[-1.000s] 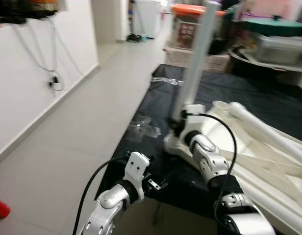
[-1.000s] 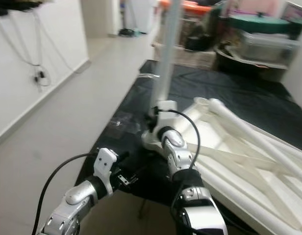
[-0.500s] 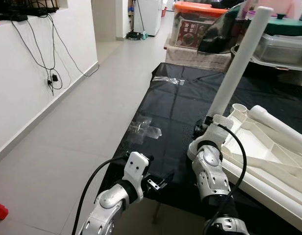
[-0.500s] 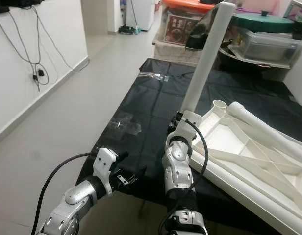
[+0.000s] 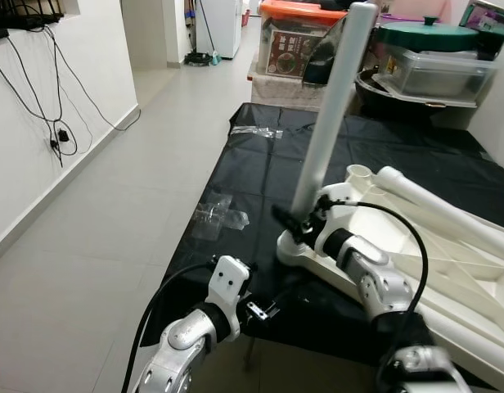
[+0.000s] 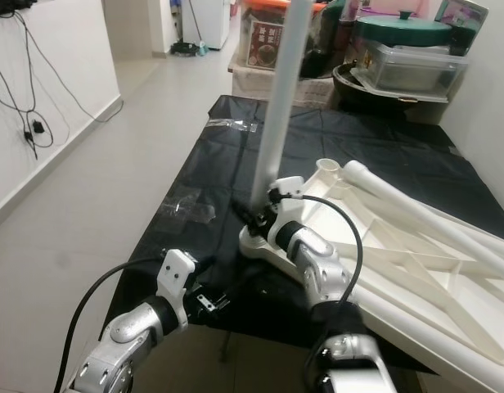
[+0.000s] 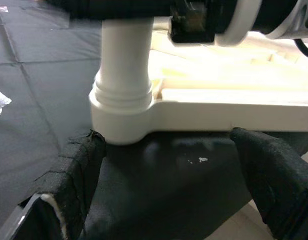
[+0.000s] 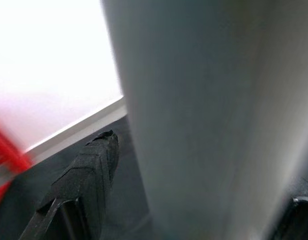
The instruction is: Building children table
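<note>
From the head views, the right gripper (image 5: 294,223) is closed around the foot of a white table leg (image 5: 330,106), which stands nearly upright in the corner socket of the upturned white table top (image 5: 416,246) lying on the black sheet (image 5: 260,172) over a work table. Half a second ago the leg leaned away to the right with its foot already at the corner; it now stands more upright, and the right arm has swung out to reach it from the side. The left gripper (image 5: 264,309) hovers low, just short of that corner, much where it was before. A scrap of clear plastic wrap (image 5: 218,216) lies beyond the left gripper on the sheet. In the left wrist view the two fingers (image 7: 76,170) are spread wide with nothing between them, and the leg's foot sits in the socket (image 7: 123,112) just ahead. In the right wrist view the leg runs close between the black fingers (image 8: 86,175), which flank it on both sides.
</note>
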### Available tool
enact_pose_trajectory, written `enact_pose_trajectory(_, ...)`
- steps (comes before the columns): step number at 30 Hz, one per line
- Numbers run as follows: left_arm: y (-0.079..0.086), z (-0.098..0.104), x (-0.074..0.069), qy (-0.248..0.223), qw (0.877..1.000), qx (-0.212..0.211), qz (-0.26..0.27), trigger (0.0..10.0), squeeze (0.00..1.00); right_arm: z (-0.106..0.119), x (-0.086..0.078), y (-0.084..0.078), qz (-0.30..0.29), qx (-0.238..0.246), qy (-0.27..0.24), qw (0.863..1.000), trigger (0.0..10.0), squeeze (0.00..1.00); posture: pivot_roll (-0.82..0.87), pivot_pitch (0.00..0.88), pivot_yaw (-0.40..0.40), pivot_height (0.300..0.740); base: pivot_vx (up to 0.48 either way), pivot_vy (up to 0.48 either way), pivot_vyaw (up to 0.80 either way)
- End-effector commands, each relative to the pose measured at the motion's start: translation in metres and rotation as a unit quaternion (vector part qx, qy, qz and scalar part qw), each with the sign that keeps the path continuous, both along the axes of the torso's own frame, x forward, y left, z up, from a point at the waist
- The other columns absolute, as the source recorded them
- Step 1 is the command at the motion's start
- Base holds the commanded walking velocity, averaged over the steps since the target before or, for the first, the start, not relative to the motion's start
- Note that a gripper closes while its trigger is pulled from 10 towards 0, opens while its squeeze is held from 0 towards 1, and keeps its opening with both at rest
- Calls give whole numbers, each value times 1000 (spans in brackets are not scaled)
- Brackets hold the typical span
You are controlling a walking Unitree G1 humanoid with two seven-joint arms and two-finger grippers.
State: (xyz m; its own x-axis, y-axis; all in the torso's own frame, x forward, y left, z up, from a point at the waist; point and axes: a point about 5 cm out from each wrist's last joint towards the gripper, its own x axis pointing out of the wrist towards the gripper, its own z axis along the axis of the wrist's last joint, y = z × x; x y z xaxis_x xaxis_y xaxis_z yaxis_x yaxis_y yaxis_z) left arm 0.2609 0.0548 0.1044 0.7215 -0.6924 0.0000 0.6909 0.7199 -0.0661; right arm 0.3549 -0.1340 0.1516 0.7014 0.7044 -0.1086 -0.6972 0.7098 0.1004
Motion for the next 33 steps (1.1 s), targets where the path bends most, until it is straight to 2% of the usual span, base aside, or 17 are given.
enact_pose_trajectory(1,-3,-2,-1,0,1000,2,-4,10000,0,-9,-4,19,83,-16,24,996,10000,0,110,0,-107,740,0,0,0)
enact_pose_trajectory(5,-3,-1,-2,-1,1000,1,-3,10000,0,-7,-2,25,119,-21,25,992,10000,0,117,0,-114,740,0,0,0)
enact_pose_trajectory(6,-3,-1,-2,-1,1000,0,-1,10000,0,-5,1,28,126,-22,24,991,196,0,119,0,-117,740,0,0,0)
enact_pose_trajectory(13,-2,-1,-3,0,1000,-1,1,10000,0,1,5,30,130,-17,19,991,0,0,120,0,-117,740,0,0,0)
enact_pose_trajectory(15,-2,0,-3,0,1000,-1,1,10000,0,1,9,28,100,-17,16,995,0,0,117,0,-115,740,0,0,0)
enact_pose_trajectory(16,-1,0,-3,0,1000,-1,1,10000,0,2,12,26,70,-19,10,997,0,0,117,0,-116,740,0,0,0)
enact_pose_trajectory(18,-1,0,-3,0,1000,-1,1,10000,0,-1,25,11,-99,-12,21,995,0,0,114,0,-111,740,0,0,0)
enact_pose_trajectory(19,-1,0,-3,0,1000,-1,1,10000,0,-1,25,11,-99,-12,21,995,0,0,114,0,-111,740,0,0,0)
enact_pose_trajectory(20,-1,0,-3,0,1000,-1,1,10000,0,-2,29,4,-163,-12,27,986,0,0,114,0,-111,740,0,0,0)
enact_pose_trajectory(22,0,0,-3,0,1000,-1,1,10000,0,-5,32,-15,-299,-17,27,954,0,0,109,0,-109,740,0,0,0)
enact_pose_trajectory(23,0,0,-2,1,1000,-1,1,10000,0,-11,28,-33,-403,-10,33,914,0,0,104,0,-101,740,0,0,0)
enact_pose_trajectory(24,0,0,-2,1,1000,-1,1,10000,0,-11,28,-33,-403,-10,33,914,0,0,104,0,-101,740,0,0,0)
enact_pose_trajectory(25,0,0,-2,1,1000,-1,0,10000,0,-16,21,-46,-480,1,41,876,0,0,104,0,-101,740,0,0,0)
enact_pose_trajectory(26,-1,0,-2,2,1000,-1,-1,10000,0,-23,6,-57,-573,18,49,818,0,0,104,0,-101,740,0,0,0)
enact_pose_trajectory(27,-1,0,-2,2,1000,-1,-1,10000,0,-23,6,-57,-573,18,49,818,0,0,104,0,-101,740,0,0,0)
enact_pose_trajectory(31,-1,0,-2,1,1000,0,-1,10000,0,-22,-2,-51,-605,35,43,794,0,0,106,0,-100,740,0,0,0)
enact_pose_trajectory(33,-1,0,-2,1,1000,0,-1,10000,0,-21,-4,-42,-604,49,42,795,0,0,106,0,-100,740,0,0,0)
